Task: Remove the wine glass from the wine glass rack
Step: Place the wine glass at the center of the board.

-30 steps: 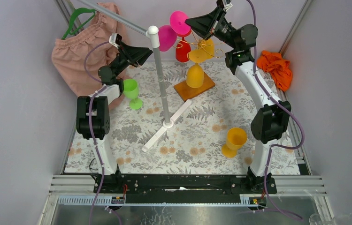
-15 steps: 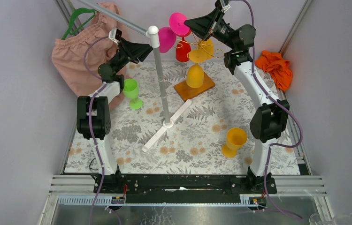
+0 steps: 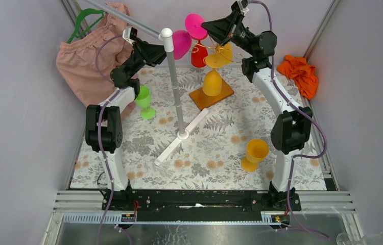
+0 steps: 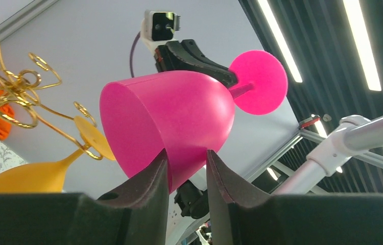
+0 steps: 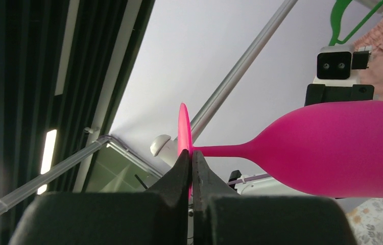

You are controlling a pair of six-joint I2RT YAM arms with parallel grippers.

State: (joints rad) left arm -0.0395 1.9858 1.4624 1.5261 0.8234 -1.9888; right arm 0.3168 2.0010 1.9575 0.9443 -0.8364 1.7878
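The pink glass (image 3: pixel 182 42) hung in the air at the back of the bench (image 3: pixel 215 138), lying almost on its side, off the rack (image 3: pixel 202 98) and to the left of its gold wire. It sat just beside the top of the white pole stand (image 3: pixel 175 87).

The right claw (image 5: pixel 189 155) was clamped on the glass's round foot (image 5: pixel 184 127). In the right wrist view the disc showed edge-on, pinched between the two fingers (image 5: pixel 176 178), with the stem running off to the right into the bowl.

The left claw (image 4: pixel 187 151) was up at the bowl (image 4: pixel 169 115) from the other side. Its fingers (image 4: pixel 148 189) stood a little apart, and the bowl's lower edge showed in the gap between them. I could not tell whether they pressed on it or only flanked it.

A yellow glass (image 3: pixel 212 81) hung bowl-down on the rack over the wooden base, and a red glass (image 3: pixel 198 56) hung behind it. A green glass (image 3: pixel 143 98) stood on the bench near the left arm. An orange glass (image 3: pixel 255 152) stood near the right arm, well apart from the rack.
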